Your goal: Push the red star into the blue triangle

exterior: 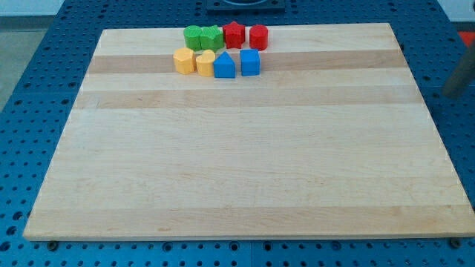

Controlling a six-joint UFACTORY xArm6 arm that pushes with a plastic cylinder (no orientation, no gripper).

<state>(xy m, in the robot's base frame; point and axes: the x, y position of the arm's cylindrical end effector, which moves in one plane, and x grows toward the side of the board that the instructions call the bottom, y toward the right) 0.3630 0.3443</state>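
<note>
You are seeing eight blocks sitting at the tabletop's top edge: two green, two yellow, two blue, two red. The red star is sitting just above the blue triangle. My tip is showing at the view's right edge.

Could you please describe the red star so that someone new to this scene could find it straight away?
Look at the wooden board and find the cluster of blocks near the view's top edge. In its upper row, the red star is third from the view's left, between a green block and a rounder red block; its points distinguish it.
</note>
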